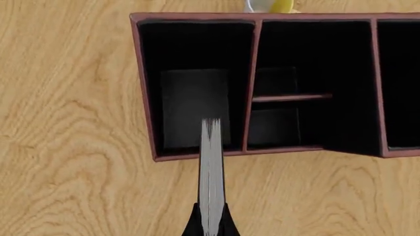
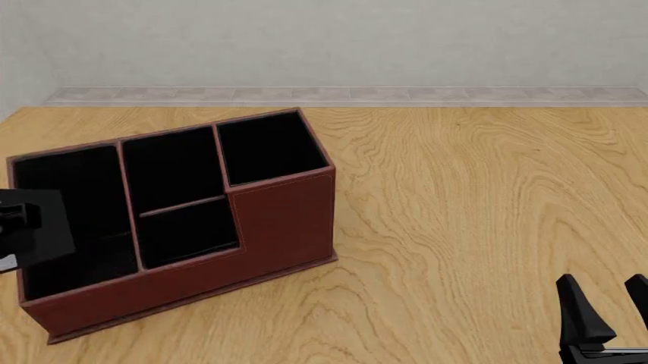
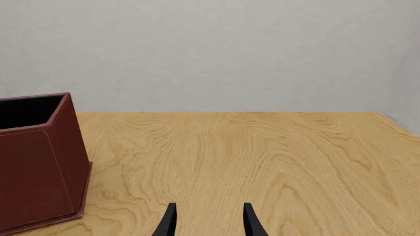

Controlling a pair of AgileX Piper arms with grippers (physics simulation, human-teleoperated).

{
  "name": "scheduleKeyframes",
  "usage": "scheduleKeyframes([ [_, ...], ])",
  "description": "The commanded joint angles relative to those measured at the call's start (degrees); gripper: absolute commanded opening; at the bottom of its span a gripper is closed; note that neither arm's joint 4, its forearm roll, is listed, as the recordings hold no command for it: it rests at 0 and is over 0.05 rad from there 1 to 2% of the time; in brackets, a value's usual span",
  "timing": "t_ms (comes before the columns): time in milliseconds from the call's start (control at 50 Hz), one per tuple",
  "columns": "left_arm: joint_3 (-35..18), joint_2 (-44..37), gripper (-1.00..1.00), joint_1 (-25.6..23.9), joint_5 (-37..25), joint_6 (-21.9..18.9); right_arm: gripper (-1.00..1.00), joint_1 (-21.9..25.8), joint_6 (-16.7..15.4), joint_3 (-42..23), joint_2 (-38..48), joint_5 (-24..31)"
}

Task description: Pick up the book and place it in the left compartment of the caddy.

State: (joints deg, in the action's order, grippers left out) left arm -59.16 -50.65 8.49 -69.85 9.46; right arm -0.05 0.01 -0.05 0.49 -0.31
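The thin black book (image 2: pixel 48 227) hangs upright over the caddy's (image 2: pixel 284 227) low left end, with my left gripper (image 2: pixel 12 218) shut on it. In the left wrist view the book (image 1: pixel 211 167) shows edge-on with its white page edge, pinched by the left gripper (image 1: pixel 211 223). Its tip is over the open mouth of the left compartment (image 1: pixel 190 54), which holds only its dark floor. The reddish-brown caddy (image 1: pixel 196 156) stands on the wooden table. My right gripper (image 2: pixel 608 307) is open and holds nothing at the near right, far from the caddy (image 3: pixel 39 167); its fingertips (image 3: pixel 169 219) point across bare wood.
Two small middle sections (image 2: pixel 177 201) and a tall square end section (image 2: pixel 265 150) sit right of the left compartment. A small yellow and white object (image 1: pixel 274 5) peeks out beyond the caddy's far wall. A grey wall (image 2: pixel 405 45) bounds the table's far edge.
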Motion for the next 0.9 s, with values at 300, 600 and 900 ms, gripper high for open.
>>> scheduleKeyframes([
  [300,-3.0,-3.4,-1.00,0.6,0.0,-1.5,1.00,0.0,0.0,-0.1,-0.2,0.2],
  [600,-5.7,-6.4,-1.00,0.4,0.0,-0.7,1.00,0.0,0.0,-0.1,-0.2,0.2],
  [900,-6.4,-8.5,-1.00,0.5,0.0,-1.2,1.00,0.0,0.0,-0.1,-0.2,0.2],
])
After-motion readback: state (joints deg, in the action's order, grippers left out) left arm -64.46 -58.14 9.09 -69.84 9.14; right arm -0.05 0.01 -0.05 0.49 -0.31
